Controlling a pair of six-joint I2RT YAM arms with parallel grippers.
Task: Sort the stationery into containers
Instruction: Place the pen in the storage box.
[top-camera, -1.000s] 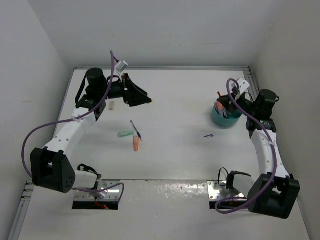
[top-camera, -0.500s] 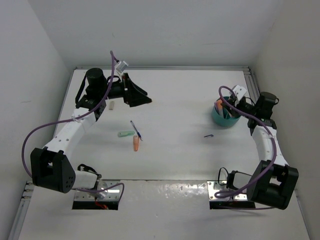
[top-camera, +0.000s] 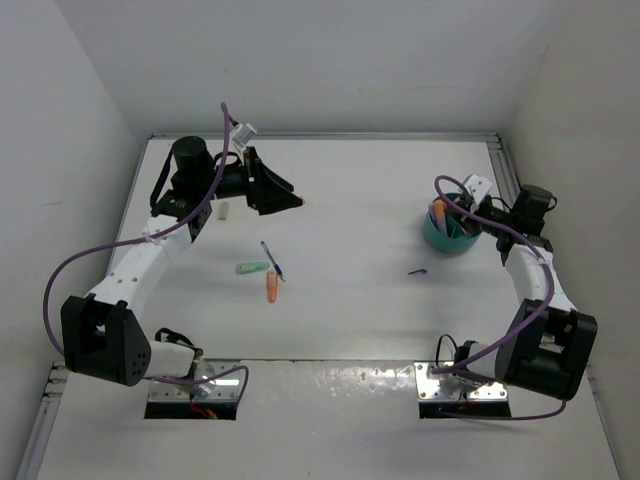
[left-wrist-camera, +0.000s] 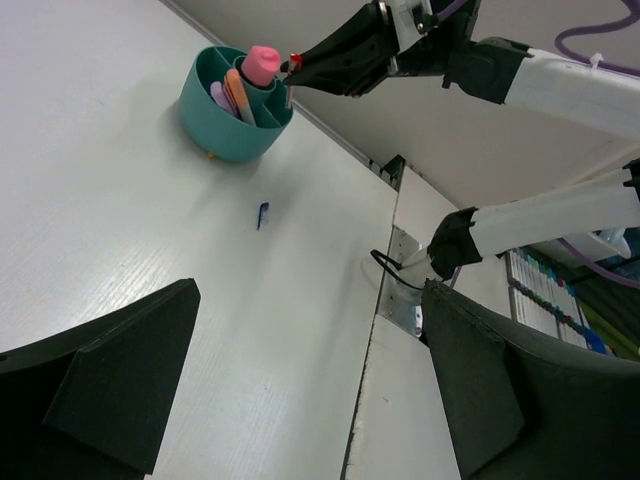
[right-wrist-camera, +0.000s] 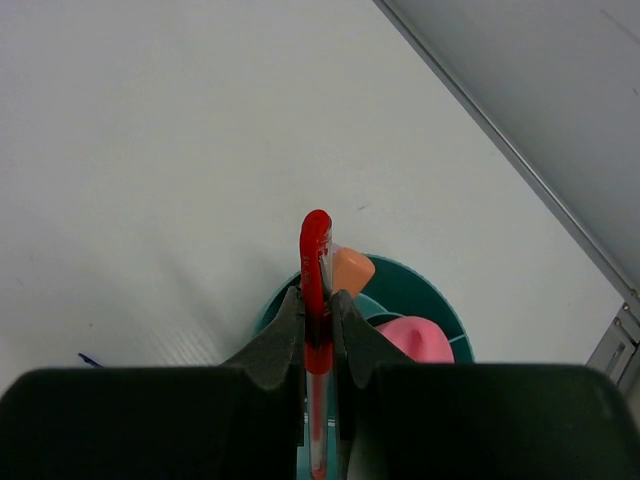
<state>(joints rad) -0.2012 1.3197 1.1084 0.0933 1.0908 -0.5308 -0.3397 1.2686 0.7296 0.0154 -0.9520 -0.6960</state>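
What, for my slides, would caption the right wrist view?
Right pincer grips a red pen at a teal cup holding a pink marker and an orange marker.

White table (top-camera: 360, 200), teal cup (top-camera: 446, 246), scattered stationery (top-camera: 271, 288)

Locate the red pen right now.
In the right wrist view the red pen is pinched between the right fingers, over the teal cup and beside the pink marker in it, on the top view's right side.

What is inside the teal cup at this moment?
The teal cup holds a pink marker, an orange piece and a lilac piece. Its wall hides their lower ends and the bottom.
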